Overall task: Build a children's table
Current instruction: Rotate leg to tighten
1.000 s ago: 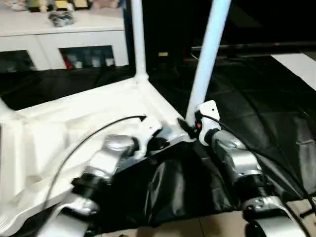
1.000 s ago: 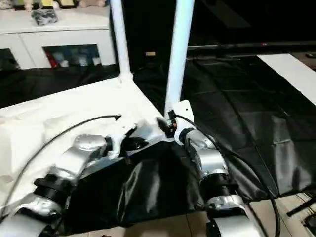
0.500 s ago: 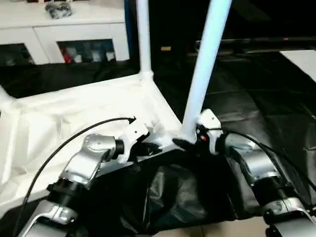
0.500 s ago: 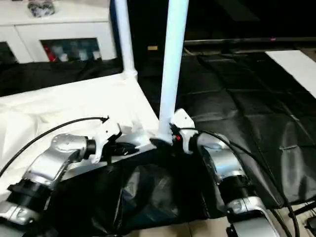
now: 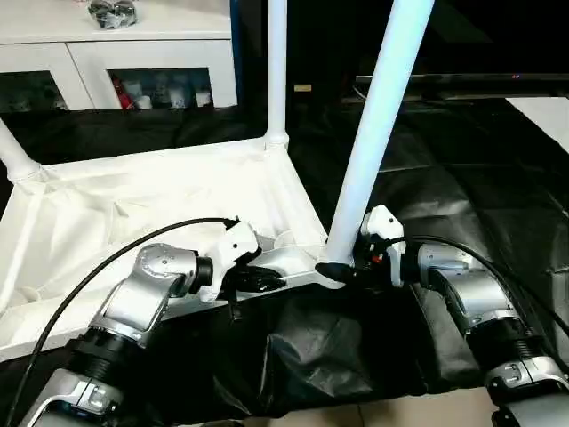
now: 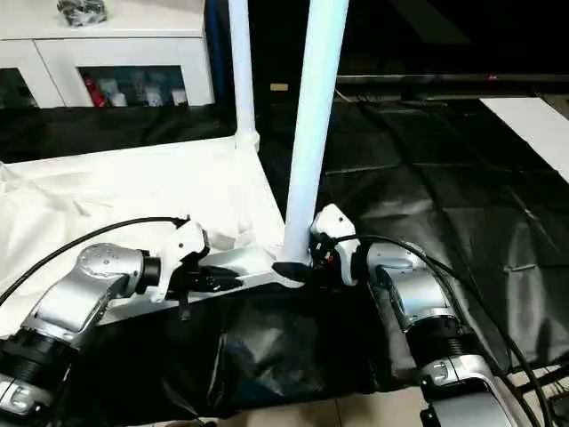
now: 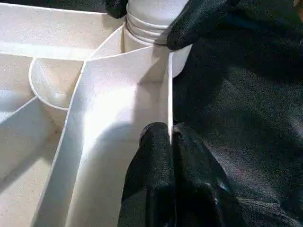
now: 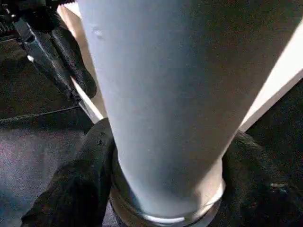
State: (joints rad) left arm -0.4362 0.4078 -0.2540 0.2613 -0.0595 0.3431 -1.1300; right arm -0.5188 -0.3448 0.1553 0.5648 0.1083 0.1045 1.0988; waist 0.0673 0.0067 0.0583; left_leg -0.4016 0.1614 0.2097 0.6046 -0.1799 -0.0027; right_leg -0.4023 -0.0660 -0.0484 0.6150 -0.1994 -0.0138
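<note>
Now left gripper (image 7: 169, 142) pinches tabletop (image 5: 133, 205) rim wall near corner; right gripper (image 5: 335, 270) clasps base of leg (image 5: 378, 133) standing upright in corner socket.

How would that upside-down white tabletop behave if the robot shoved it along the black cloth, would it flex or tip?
The tabletop probably stays stiff: its underside shows moulded ribs. It looks like thin plastic, so likely light and apt to slide. With tall legs standing up from it, a hard shove might rock it, though the left gripper pinching its rim should steady it.
</note>
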